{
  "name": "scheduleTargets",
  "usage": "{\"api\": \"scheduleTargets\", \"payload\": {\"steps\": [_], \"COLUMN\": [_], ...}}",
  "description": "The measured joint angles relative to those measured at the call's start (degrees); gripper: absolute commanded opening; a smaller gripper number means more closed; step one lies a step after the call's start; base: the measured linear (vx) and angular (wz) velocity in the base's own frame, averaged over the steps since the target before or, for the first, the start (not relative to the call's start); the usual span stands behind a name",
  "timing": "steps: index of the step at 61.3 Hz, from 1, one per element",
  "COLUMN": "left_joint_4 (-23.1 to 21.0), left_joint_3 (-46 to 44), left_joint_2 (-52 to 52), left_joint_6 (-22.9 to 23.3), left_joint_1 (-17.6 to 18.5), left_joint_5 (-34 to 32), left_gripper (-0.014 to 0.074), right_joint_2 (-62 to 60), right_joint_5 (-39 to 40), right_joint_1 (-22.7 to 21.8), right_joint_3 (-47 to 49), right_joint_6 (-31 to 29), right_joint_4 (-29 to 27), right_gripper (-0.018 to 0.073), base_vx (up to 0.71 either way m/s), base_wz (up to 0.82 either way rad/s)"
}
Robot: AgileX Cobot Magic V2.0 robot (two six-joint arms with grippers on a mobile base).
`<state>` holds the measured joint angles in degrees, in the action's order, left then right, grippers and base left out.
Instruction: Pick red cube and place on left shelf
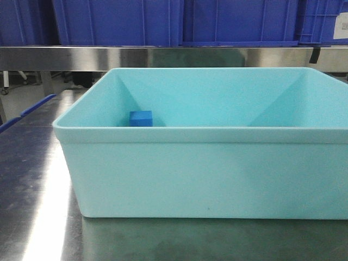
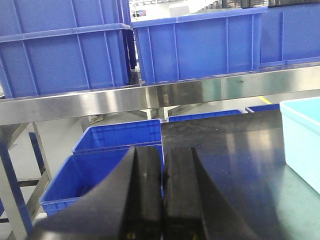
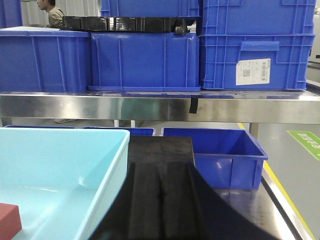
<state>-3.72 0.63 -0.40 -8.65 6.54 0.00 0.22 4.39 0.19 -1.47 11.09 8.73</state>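
The red cube [image 3: 9,220] lies on the floor of the light-teal bin [image 3: 107,165], seen only at the bottom left of the right wrist view; the bin's front wall hides it in the front view. My right gripper [image 3: 161,167] is shut and empty, just outside the bin's right wall. My left gripper [image 2: 162,152] is shut and empty, over the dark table left of the bin [image 2: 300,137]. The steel shelf [image 2: 100,102] runs across behind, above the table. Neither gripper shows in the front view.
A blue cube [image 1: 141,118] sits at the bin's [image 1: 206,168] back left. Blue crates [image 2: 200,42] stand on the shelf [image 3: 165,106], with more crates [image 3: 225,155] on the floor behind the table [image 2: 235,165]. A person [image 3: 50,12] stands far behind.
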Motion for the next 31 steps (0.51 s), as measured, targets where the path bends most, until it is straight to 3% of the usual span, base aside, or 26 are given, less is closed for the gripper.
{"api": "scheduleTargets", "payload": {"steps": [12,31], "left_joint_4": [0.0,0.0], "left_joint_3": [0.0,0.0], "left_joint_2": [0.0,0.0], "left_joint_6": [0.0,0.0], "left_joint_1": [0.0,0.0], "left_joint_5": [0.0,0.0], "left_gripper": [0.0106,0.0106], "right_joint_2": [12.68,42.54], "right_joint_5": [-4.97,-9.11], "right_joint_1": [0.0,0.59], "right_joint_3": [9.11,34.88], "right_joint_6": [0.0,2.66], "right_joint_4": [0.0,0.0], "right_gripper": [0.0057,0.0057], "base_vx": [0.0,-0.01], "base_wz": [0.01,-0.06]}}
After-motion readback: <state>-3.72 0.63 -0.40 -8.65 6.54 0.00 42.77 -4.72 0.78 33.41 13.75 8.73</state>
